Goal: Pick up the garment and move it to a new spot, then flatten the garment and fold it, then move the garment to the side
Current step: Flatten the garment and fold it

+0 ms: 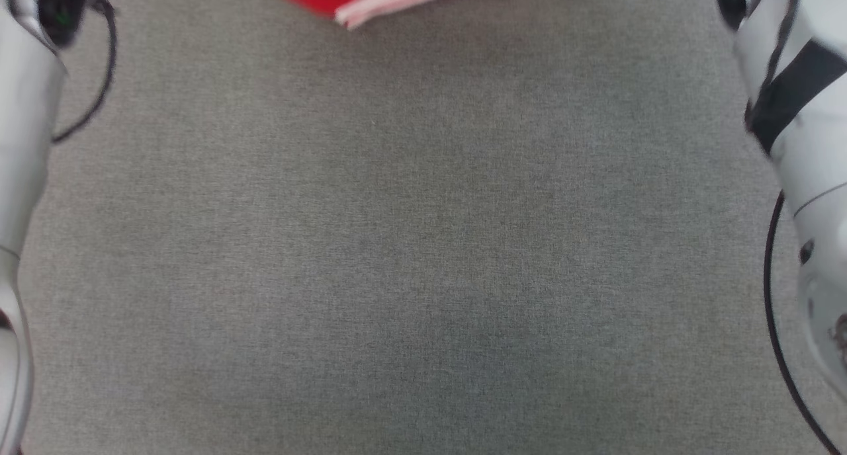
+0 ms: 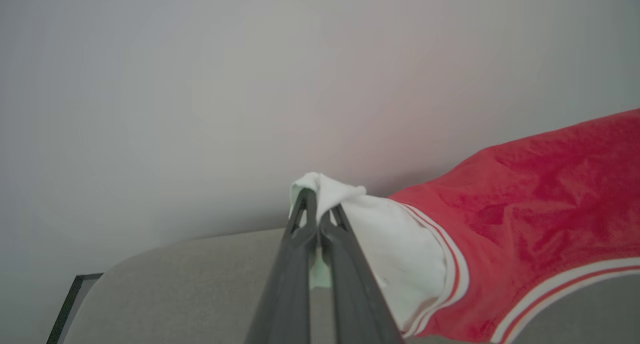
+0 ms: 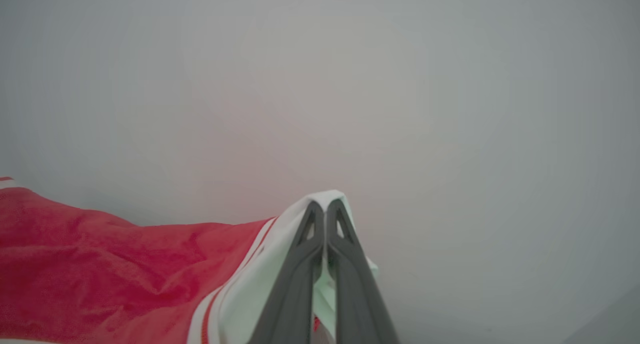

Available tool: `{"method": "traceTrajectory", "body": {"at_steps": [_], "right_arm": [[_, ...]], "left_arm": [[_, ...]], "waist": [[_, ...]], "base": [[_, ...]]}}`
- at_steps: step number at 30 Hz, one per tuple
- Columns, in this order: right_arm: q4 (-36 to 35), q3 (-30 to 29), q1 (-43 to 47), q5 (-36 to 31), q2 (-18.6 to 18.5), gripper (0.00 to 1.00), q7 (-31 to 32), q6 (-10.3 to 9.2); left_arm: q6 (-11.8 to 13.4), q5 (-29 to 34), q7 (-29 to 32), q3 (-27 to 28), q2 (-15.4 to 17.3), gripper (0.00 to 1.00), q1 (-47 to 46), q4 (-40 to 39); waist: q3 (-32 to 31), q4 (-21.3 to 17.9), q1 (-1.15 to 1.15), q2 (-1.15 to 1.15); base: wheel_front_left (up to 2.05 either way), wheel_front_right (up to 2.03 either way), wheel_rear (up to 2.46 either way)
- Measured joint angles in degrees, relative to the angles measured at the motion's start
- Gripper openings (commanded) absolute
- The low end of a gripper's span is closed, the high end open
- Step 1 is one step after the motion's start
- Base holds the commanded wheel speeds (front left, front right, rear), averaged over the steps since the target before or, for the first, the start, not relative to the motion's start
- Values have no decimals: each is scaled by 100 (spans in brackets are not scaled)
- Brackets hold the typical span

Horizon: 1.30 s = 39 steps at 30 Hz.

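Fingers of the left gripper (image 2: 320, 208) are pressed together on a small bunch of white sleeve cloth, and the right gripper (image 3: 326, 206) is closed the same way on the other white end. The garment (image 2: 525, 199) is thus held up by both ends. Its red body sags between the two grips, and its striped hem is seen at the top edge of the head view, above the far part of the grey surface (image 1: 423, 243).

Little cloth is pinched at either side, so a sleeve could be pulled free if the arms were spread further or moved sharply; the garment would then swing from one grip and bunch up. If one side were lowered before the other, folds could be trapped under the red body and flattening would be made harder. A hem dragged over the rough surface could be rolled under.

A pale wall (image 2: 200, 84) is seen close behind the garment, so room for a forward move is judged small. The left forearm (image 1: 20, 144) and right forearm (image 1: 814, 177) flank the surface, with a black cable (image 1: 106, 65) hanging loose by the left one; a snag on it cannot be ruled out. A dark frame (image 2: 65, 309) borders the surface's corner.
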Motion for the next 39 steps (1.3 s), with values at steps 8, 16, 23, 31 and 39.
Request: {"method": "traceTrajectory", "body": {"at_steps": [8,16,23,31,39], "right_arm": [[74,887,854,945,21,0,1085,0],[-1049,1978,2263,2279,-381,0,2292,0],[-2921,2593,3665,3535,-1534,0,3574,0],[-4758,2261,5088,4111,-2460,0,4722,0],[-6295,1472,6662,4100,-2643,0,5783,0]], "left_arm": [[0,-730,1182,-568,385,0,880,-490],[15,-1061,1729,-828,789,0,1954,-1040],[476,-1343,1994,-846,1257,0,3045,-2239],[1416,-1722,2208,-753,2079,0,4350,-4257],[2351,-2018,2286,-782,2826,0,5616,-6033]], "waist": [[-392,57,0,0],[-827,61,0,0],[-1025,96,0,0],[-1082,144,0,0],[-1164,178,0,1]], "base": [[0,0,0],[0,0,0],[0,0,0],[0,0,0],[0,0,0]]}}
